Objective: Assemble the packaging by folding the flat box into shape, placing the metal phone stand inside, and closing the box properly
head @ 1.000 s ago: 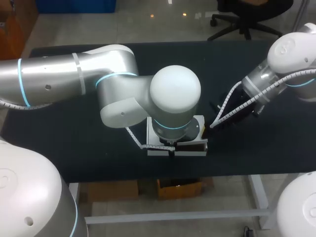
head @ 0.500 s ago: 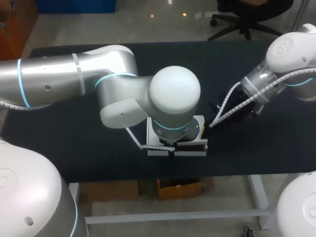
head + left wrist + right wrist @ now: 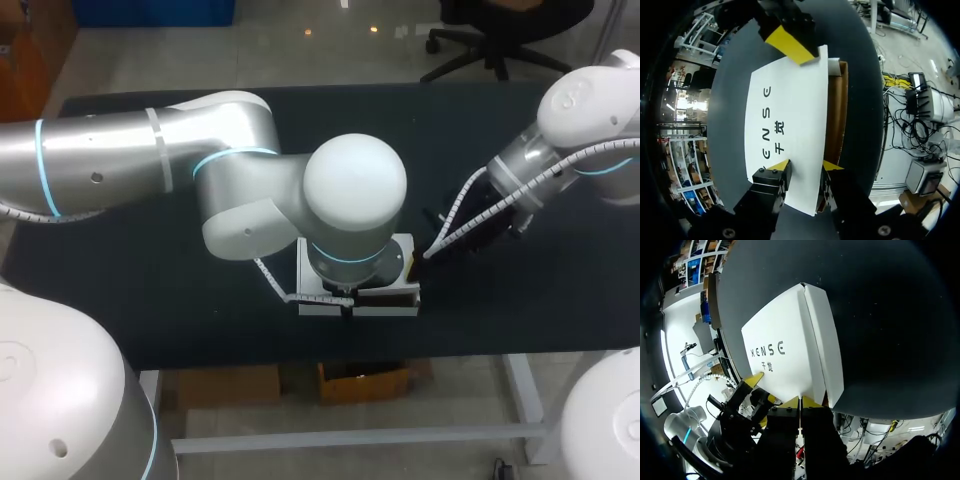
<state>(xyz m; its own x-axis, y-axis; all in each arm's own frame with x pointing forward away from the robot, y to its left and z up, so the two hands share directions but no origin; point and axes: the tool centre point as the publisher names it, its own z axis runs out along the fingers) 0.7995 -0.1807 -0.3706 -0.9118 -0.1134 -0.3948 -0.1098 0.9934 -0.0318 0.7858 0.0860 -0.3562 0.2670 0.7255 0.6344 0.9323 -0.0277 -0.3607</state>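
The white box [image 3: 404,248] with black print lies near the table's front edge, mostly hidden in the head view under my left wrist. Its lid [image 3: 790,110] lies flat, with brown cardboard interior [image 3: 837,115] showing along one side. My left gripper [image 3: 806,166] points down on the box's near end, open, one fingertip [image 3: 781,166] on the lid, the other by the brown gap. My right gripper [image 3: 800,401] is shut, its joined tips pressing the lid's opposite edge [image 3: 790,45]. The lid and side flap [image 3: 785,355] take up the middle of the right wrist view. No phone stand is visible.
The dark table [image 3: 150,300] has free surface left, right and behind the box. The box sits a short way from the front edge [image 3: 300,362]. My left arm [image 3: 250,180] spans the table's middle; my right arm [image 3: 530,170] comes in from the right.
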